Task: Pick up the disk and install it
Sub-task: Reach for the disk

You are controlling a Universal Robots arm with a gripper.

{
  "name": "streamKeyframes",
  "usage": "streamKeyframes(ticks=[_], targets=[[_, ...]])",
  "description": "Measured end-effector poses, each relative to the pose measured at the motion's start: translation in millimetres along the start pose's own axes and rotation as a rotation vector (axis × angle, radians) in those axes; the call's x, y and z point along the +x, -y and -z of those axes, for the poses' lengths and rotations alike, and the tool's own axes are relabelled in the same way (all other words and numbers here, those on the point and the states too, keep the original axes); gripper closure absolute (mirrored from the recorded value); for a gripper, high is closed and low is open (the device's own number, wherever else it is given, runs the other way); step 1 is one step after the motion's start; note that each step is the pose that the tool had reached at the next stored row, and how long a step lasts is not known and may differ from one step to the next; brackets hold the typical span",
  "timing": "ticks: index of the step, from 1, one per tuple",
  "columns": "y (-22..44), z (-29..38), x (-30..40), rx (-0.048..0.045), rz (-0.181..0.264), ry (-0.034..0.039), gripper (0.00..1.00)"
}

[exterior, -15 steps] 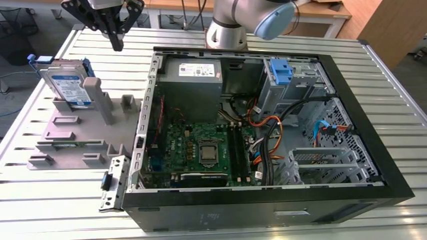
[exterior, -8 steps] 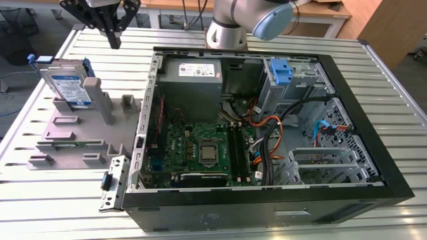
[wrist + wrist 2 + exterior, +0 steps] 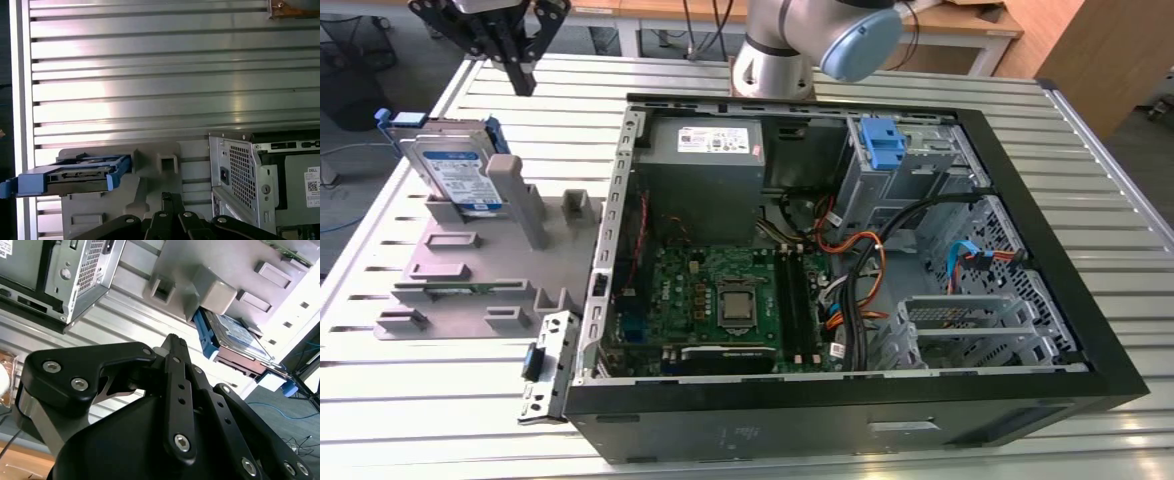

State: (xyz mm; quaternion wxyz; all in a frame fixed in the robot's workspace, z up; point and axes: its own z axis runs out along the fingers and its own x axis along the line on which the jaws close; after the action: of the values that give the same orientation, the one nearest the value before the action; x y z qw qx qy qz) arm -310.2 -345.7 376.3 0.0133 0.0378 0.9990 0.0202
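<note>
- Gripper [image 3: 520,72] is hanging high over the slatted table [image 3: 440,420], at the far corner on the exterior view's left, holding nothing.
- Its fingers are sitting together in both wrist views [image 3: 170,198], with no gap showing between the tips.
- The disk [image 3: 460,172] is standing on edge in a slot of the grey holder [image 3: 467,275], on the exterior view's left of the open computer case [image 3: 854,405], apart from the case wall.
- Blue carrier frame is running along the disk's edges; the label face is pointing toward the near side in the exterior view.
- Gripper and disk are well apart, so I'm judging the step in hand as the reach toward the disk, with no contact yet.
- To do it well, the fingers are probably needing to come apart before getting low, wide enough to straddle the disk's thin body.
- Lining the jaws up with the flat faces and coming straight down on the free top edge is looking safest.
- Risk I'm seeing: clipping the holder's tall posts beside the disk, or pinching only the blue plastic, which may flex.
</note>
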Motion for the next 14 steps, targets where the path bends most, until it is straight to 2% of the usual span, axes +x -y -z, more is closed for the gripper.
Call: streamKeyframes(ticks=[14], targets=[[-5.7,-5.9,41.5,0.0005,0.0,0.0,0.89]])
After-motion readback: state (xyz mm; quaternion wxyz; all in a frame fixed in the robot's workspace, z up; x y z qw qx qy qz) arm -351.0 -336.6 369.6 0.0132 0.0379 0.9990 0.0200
